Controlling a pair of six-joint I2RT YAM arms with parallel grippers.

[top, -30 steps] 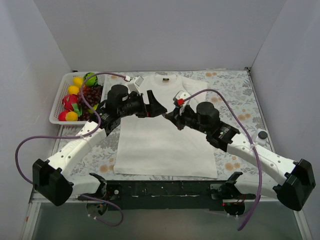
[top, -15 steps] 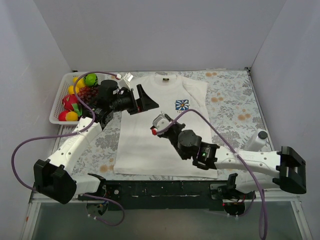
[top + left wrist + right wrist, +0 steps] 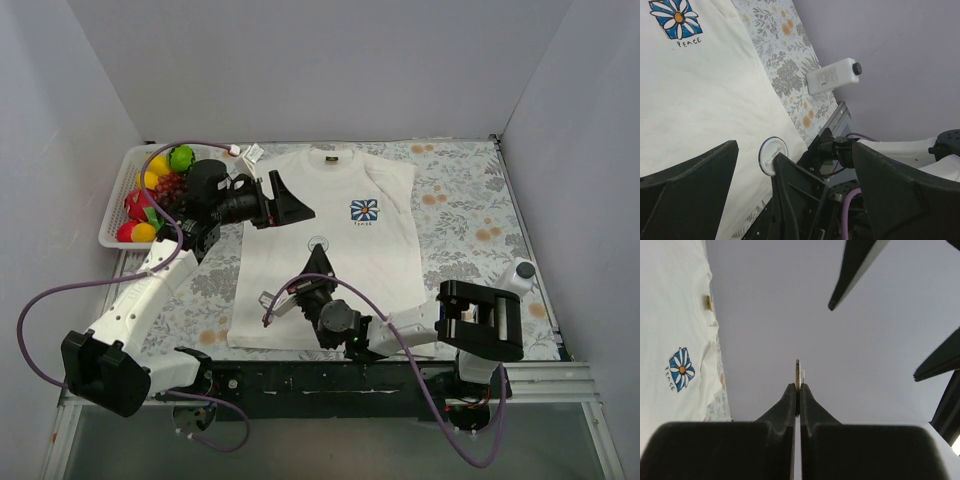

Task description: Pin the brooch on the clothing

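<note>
Folded back toward its base since a second ago, the right gripper (image 3: pixel 318 250) now points upward over the middle of the T-shirt (image 3: pixel 375 270), below the blue-and-white logo (image 3: pixel 364 210). Its jaws are pinched tight on the brooch (image 3: pixel 773 154), which is raised clear of the cloth. The left wrist view shows the brooch as a small round pale face with a darker rim. The right wrist view shows only its thin brownish edge. The left gripper (image 3: pixel 292 198) hangs spread wide and empty over the shirt's upper left.
</note>
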